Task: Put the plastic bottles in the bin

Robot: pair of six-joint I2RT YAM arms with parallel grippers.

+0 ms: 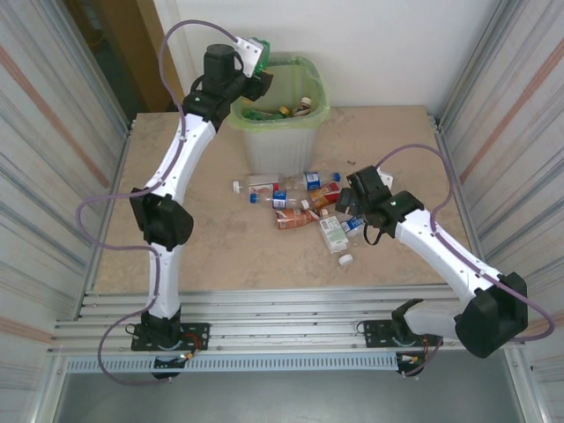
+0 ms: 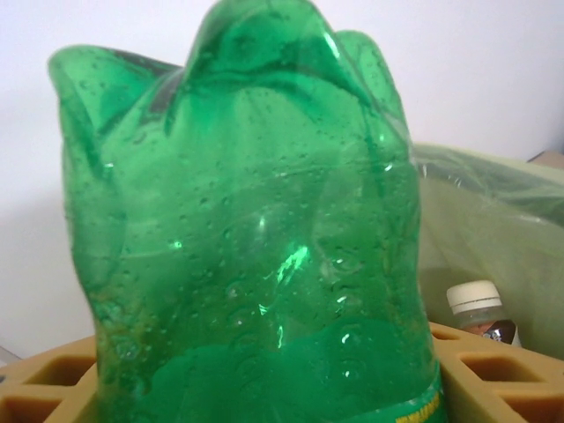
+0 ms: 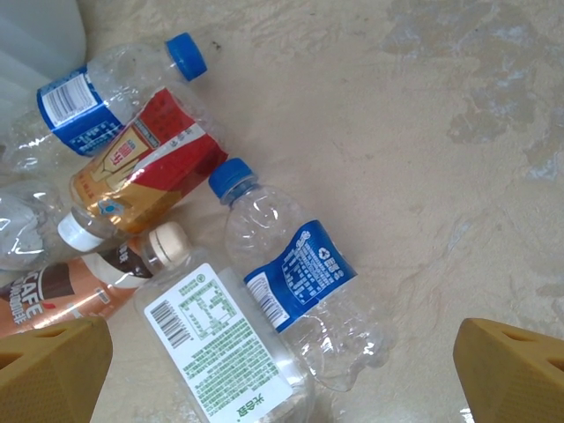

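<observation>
- My left gripper (image 2: pixel 264 388) is clamped on a green bottle (image 2: pixel 247 238), whose lobed end sticks out past the fingers (image 2: pixel 493 374).
- Just beyond and below that gripper stands the bin (image 2: pixel 502 220), with a white-capped bottle (image 2: pixel 476 304) inside it.
- My right gripper (image 3: pixel 282 370) hangs with its jaws spread wide, gripping nothing.
- Under it, on the table (image 3: pixel 423 132), lie loose plastic bottles (image 1: pixel 300 198). A blue-label bottle (image 3: pixel 295 278) and a white-label bottle (image 3: pixel 220 352) lie between its fingers.

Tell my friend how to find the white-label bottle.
Find the bin, then the pile of bottles in front of it. The bottle lies at the pile's near right end. It alone has a big white label with green print.
</observation>
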